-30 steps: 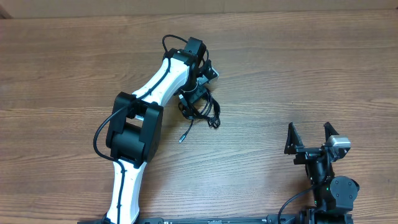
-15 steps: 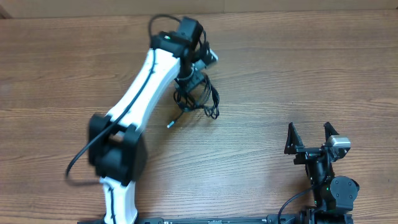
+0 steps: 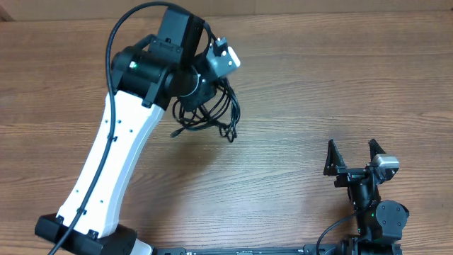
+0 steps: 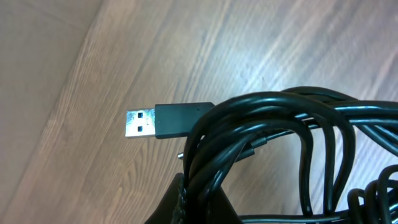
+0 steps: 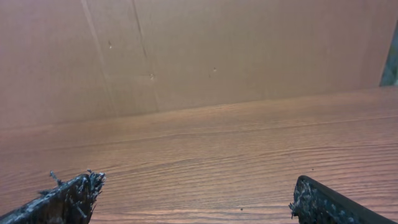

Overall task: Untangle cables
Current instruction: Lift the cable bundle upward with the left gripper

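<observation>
- Wood-grain table [image 3: 333, 85] with a plain brown board wall [image 5: 205, 50] behind; nothing else lies on the surface.
- Left gripper [image 3: 201, 92]: pressed shut on the cables [image 3: 221, 113], pinching several strands at once. The arm is raised, and the bundle appears to hang clear of the table at its far-left part.
- Left wrist view: the cables [image 4: 273, 124] show as a tight sheaf of black loops over one dark finger [image 4: 199, 205], with a silver USB plug [image 4: 140, 122] sticking out to the side.
- Right gripper [image 3: 352, 157]: fingers spread wide, holding nothing, parked at the near right edge, well apart from the bundle.
- Progress, as judged: no cord has been separated; the knot is intact.
- Risk 1: with many strands clamped together, pulling or shaking may tighten the knot rather than loosen it.
- Risk 2: the grip sits on smooth, rounded cords; a swing of the arm could let the whole bundle slip out and drop.
- Risk 3: the protruding plug may snag on a neighbouring loop if drawn through.
- Risk 4: with nothing holding the other end, any loosening depends on gravity alone.
</observation>
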You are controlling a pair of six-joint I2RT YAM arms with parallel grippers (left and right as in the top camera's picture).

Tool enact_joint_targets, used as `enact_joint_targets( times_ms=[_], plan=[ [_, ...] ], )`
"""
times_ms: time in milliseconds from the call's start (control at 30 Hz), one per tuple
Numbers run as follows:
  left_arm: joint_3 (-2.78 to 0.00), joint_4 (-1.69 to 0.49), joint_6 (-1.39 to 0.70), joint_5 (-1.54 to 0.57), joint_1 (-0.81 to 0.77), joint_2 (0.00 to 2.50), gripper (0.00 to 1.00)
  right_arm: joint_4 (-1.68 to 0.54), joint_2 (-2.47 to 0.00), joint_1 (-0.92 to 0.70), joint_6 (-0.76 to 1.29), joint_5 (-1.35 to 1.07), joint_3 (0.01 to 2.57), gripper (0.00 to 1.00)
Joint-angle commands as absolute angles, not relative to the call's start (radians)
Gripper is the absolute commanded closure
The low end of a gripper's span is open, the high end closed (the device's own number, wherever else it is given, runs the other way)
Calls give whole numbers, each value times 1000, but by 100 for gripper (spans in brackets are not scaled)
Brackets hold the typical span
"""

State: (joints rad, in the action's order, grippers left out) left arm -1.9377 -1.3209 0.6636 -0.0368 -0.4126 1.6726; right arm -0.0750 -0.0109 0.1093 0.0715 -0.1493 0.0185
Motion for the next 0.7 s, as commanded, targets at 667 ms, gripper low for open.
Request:
enact_joint_targets(
  times_ms=[667],
  plan=[
    [-1952,-1231,657,39,-421,1654,96,-255,-19,104,288,-565,213,0]
  ],
)
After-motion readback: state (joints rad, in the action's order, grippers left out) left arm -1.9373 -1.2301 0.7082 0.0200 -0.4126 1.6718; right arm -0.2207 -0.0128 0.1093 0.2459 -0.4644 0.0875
